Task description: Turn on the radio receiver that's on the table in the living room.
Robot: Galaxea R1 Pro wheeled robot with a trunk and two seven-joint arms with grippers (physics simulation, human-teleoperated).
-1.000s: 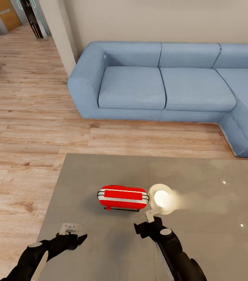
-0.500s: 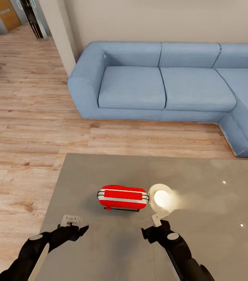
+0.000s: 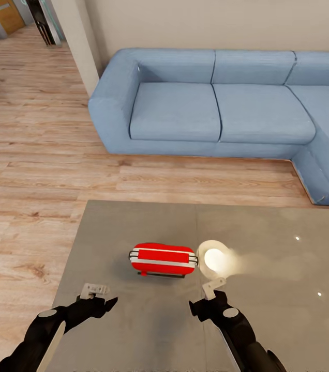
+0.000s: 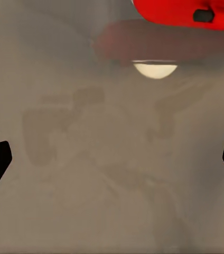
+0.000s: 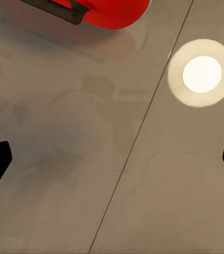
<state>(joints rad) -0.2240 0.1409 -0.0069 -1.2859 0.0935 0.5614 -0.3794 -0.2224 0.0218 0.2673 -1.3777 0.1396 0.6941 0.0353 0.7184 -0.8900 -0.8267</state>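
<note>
Mid-surface (image 3: 133, 330) sits the radio (image 3: 163, 259), untouched. Your left end effector (image 3: 98, 294) and right end effector (image 3: 212, 290) hover near it, both released. Approach done; switch-on press still left.

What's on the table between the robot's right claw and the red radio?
Nothing: in the head view, just bare glossy table lies between the right gripper and the radio receiver; a lamp's reflection glows beside it.
</note>
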